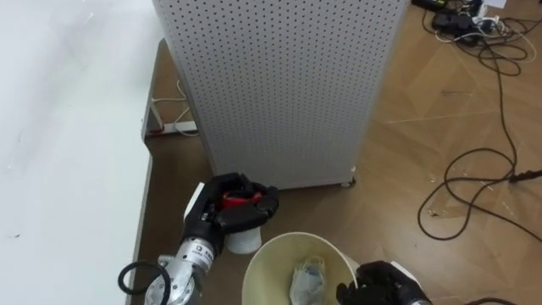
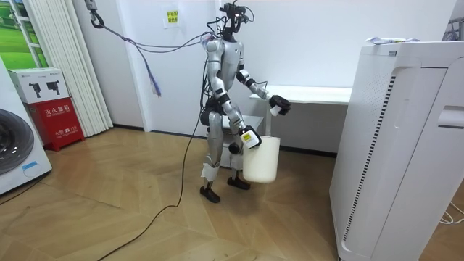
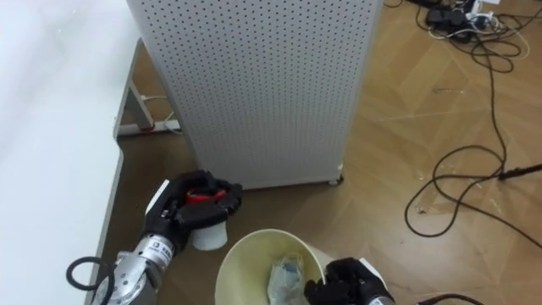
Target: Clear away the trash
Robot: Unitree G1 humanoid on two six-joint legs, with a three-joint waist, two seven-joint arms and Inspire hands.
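Note:
My left hand [image 1: 233, 207] is shut on a white cup-like piece of garbage [image 1: 244, 241] with a red bit at its top, held just left of and above the rim of a cream waste bin [image 1: 269, 252]. Crumpled pale garbage [image 1: 309, 278] lies inside the bin. At the bin's right rim my right hand [image 1: 381, 286] is curled round the edge and carries it. In the room view I stand upright beside the white table, my left hand [image 2: 280, 106] raised with the cup and the bin [image 2: 262, 161] hanging at thigh height from my right hand [image 2: 249, 138].
A white perforated cabinet [image 1: 279, 85] stands straight ahead on the wooden floor. The white table [image 1: 68, 127] runs along my left, with a white cable [image 1: 174, 128] under it. Dark cables [image 1: 491, 169] loop on the floor at right. A tall white appliance [image 2: 399, 145] stands at the room view's right.

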